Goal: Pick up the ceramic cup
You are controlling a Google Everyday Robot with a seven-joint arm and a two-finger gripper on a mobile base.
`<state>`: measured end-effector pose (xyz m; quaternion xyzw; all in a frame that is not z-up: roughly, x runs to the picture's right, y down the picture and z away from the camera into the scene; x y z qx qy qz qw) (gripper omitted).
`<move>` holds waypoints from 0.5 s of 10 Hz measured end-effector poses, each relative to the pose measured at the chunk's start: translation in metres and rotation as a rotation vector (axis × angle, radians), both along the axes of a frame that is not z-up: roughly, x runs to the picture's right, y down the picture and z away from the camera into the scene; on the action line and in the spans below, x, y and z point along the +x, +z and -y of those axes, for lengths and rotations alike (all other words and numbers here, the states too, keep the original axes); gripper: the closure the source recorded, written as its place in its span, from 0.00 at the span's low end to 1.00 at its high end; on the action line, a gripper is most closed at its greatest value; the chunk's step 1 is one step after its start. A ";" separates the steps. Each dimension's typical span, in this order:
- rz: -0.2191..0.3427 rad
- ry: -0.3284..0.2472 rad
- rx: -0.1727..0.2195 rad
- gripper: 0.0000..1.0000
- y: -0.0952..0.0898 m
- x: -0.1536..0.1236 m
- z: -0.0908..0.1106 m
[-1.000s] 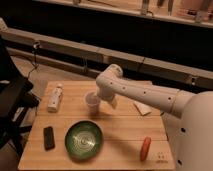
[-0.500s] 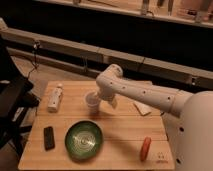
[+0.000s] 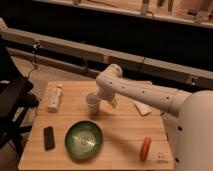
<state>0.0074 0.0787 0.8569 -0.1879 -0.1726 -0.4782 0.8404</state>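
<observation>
On the left of the wooden table (image 3: 120, 127) a white bottle (image 3: 55, 97) lies on its side, and nearer the front edge a dark flat object (image 3: 49, 137) rests beside the green bowl (image 3: 83, 139); behind the bowl, about mid-table, the ceramic cup (image 3: 92, 101) stands upright, its open mouth facing up; the gripper (image 3: 99, 99) sits immediately to the cup's right, at the end of the white arm (image 3: 145, 94) that reaches in from the right side of the view; cup and gripper appear to touch or nearly so, though whether the cup is between the fingers cannot be told; so the cup lies just leftward of the tool, at table height, and any closing move likely turns on that small sideways offset; further right a pale flat item (image 3: 142, 108) and an orange-red object (image 3: 145, 148) lie well apart from the cup.
</observation>
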 end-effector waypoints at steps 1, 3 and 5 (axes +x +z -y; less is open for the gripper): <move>0.000 -0.001 0.000 0.20 0.001 0.000 0.000; 0.000 -0.002 0.000 0.20 0.004 0.000 0.000; 0.000 -0.003 0.001 0.20 0.005 0.000 0.001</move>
